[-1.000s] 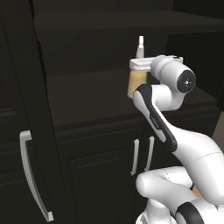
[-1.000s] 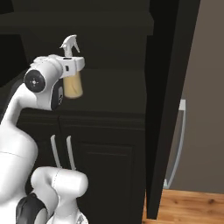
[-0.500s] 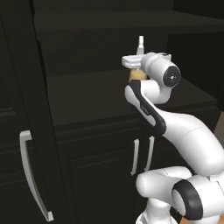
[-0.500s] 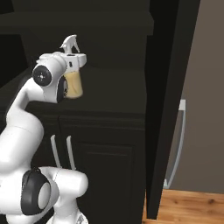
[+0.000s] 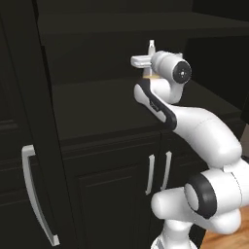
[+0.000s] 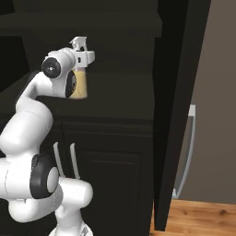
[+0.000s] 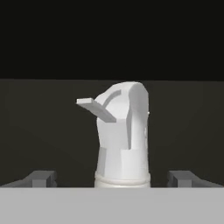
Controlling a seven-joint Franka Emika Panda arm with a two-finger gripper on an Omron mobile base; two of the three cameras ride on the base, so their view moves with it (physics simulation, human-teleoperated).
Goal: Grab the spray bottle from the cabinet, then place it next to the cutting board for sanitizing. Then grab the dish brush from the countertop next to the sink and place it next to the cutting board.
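Bottle is standing upright on the cabinet shelf, flanked by the tool, whose fingers are spreading fully wide at three and nine o'clock, gripping nothing. Grasping, carrying it boardward and the brush step are all remaining.

Left base view: from behind the white arm's left, facing the tall black panelled cabinet. Right base view: from behind its right, sharing that shelf. Hand view: close up, level with the whitish-grey sprayer head of the small bottle.
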